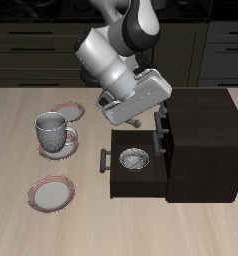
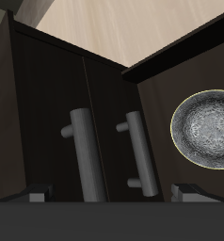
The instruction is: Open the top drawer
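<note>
Jaws spread wide and empty, the gripper (image 1: 141, 120) hangs level with the top drawer (image 2: 48, 113), squared to its front so the fingers can straddle the grey bar handle (image 2: 81, 155). That drawer looks shut, up at the cabinet's (image 1: 201, 140) nine o'clock face. Below it, another drawer (image 1: 141, 188) stands pulled out, showing a bowl (image 1: 134, 159).

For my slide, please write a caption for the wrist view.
Open gripper before closed drawer fronts with grey handles; a bowl lies in the opened drawer.

Two drawers (image 1: 163, 128), one bowl (image 1: 51, 192), perhaps.
</note>
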Robot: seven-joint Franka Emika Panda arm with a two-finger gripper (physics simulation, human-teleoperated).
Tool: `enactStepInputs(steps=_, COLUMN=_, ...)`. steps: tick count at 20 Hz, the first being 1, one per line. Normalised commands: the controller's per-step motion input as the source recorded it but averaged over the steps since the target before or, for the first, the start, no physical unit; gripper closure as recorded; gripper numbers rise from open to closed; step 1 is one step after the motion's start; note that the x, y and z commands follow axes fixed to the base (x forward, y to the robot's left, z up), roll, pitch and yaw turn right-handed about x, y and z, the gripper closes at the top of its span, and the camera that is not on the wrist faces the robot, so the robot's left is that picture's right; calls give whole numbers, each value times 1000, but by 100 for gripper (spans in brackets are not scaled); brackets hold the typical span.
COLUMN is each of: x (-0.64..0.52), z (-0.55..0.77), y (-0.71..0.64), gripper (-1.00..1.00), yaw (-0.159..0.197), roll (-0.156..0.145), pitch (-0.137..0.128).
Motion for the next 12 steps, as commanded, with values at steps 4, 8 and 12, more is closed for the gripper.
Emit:
enactStepInputs(steps=4, x=50, z=-201, y=200, gripper=-100, yaw=-52, roll=23, pitch=3)
enactStepInputs(steps=8, x=17, z=-428, y=259, gripper=-100, yaw=-72, roll=32, pitch=27)
enactStepInputs(steps=12, x=-86, z=-291, y=258, gripper=-100, yaw=-40, roll=49, pitch=31)
